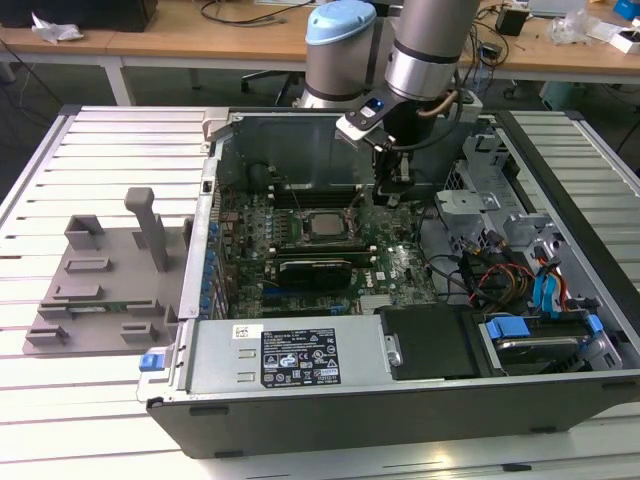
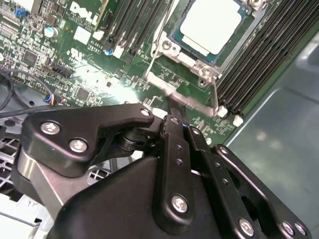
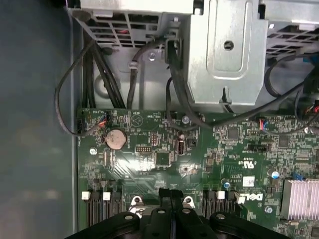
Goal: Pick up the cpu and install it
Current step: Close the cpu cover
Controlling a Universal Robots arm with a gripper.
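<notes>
Slatted worktop [image 1: 90,400] carries the open case [image 1: 420,415]; cpu [image 1: 322,224] sits flat in its socket [image 2: 193,59]; tool [image 1: 386,198] hangs just beside, pinched narrow, gripping nothing, likely suiting the latch.

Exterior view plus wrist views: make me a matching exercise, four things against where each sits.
1. cpu
2. grey fixture tray
3. gripper
4. coin cell

a. on the slatted table, exterior view's left of the case
b. on the motherboard, near black cables
c. lying in the socket
d. above the motherboard, exterior view's right of the socket

Pairs: 1-c, 2-a, 3-d, 4-b.
</notes>
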